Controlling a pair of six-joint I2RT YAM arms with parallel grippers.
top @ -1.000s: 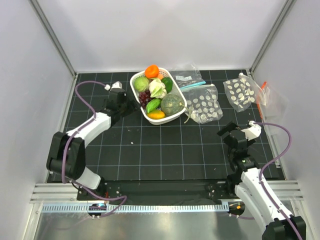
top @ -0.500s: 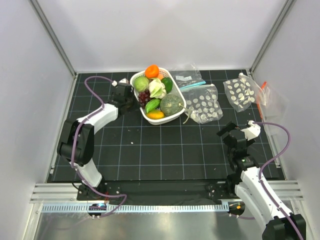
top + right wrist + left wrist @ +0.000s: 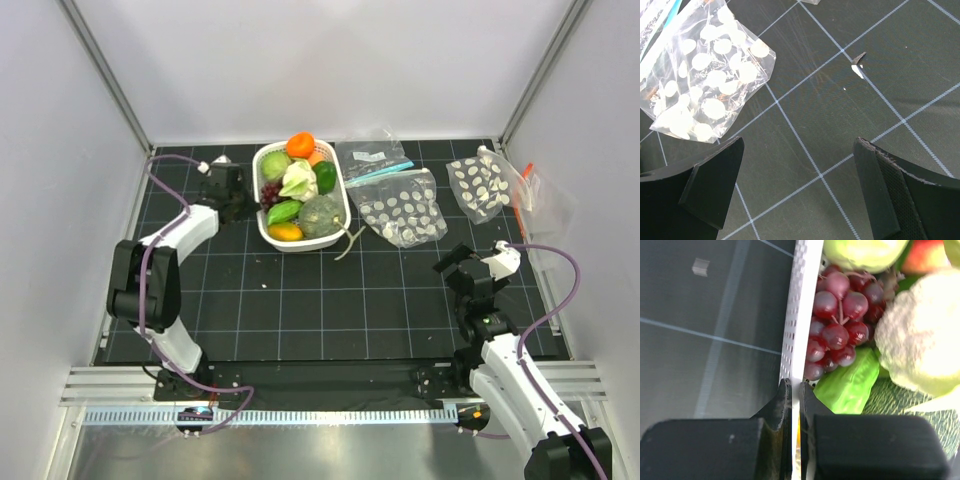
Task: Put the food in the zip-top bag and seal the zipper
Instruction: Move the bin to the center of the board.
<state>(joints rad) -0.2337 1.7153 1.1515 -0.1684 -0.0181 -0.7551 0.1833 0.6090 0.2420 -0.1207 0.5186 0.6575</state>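
Bag (image 3: 400,207) is laid flat fwd-left of R gripper (image 3: 797,150), whose jaws are spread wide w/ nothing held; R arm is judged nearer. Beyond, food (image 3: 300,185) is piled in basket (image 3: 257,215), just left of bag; basket's rim is pinched by L gripper (image 3: 795,390).

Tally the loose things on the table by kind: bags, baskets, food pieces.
Bags: 4 (two dotted bags, clear bag with an orange-red strip, small bag with a teal strip)
Basket: 1
Food pieces: 9 showing, all in the basket
Total: 14
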